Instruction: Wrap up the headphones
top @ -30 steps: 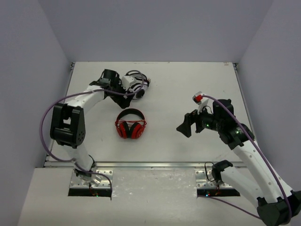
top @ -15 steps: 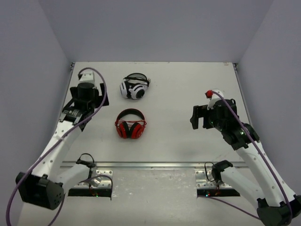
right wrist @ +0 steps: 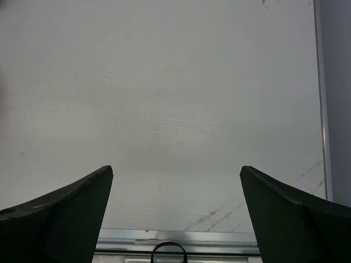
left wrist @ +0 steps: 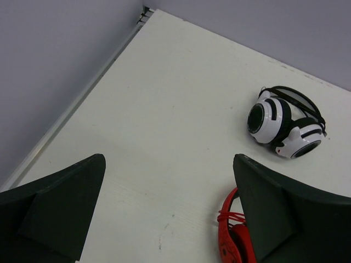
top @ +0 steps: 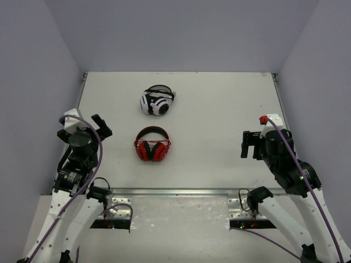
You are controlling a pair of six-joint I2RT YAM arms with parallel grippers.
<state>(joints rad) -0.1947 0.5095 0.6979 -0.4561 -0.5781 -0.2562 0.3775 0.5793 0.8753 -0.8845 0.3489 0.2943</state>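
Observation:
The red headphones (top: 152, 147) lie flat in the middle of the white table (top: 219, 98), with strands of thin red cable across the band. In the left wrist view only their left edge (left wrist: 229, 241) shows, beside my right finger. My left gripper (top: 80, 121) is open and empty at the near left, well left of the headphones; it is also seen wide open in its wrist view (left wrist: 169, 159). My right gripper (top: 258, 147) is open and empty at the near right, far from the headphones, over bare table (right wrist: 175, 167).
White-and-black striped headphones (top: 157, 101) lie beyond the red ones, also in the left wrist view (left wrist: 282, 123). Grey walls stand on three sides. A metal rail (right wrist: 175, 235) runs along the table's near edge.
My left arm has pulled back from the striped headphones to the near left, empty. My right arm has drawn back to the right. Both headphones lie unmoved.

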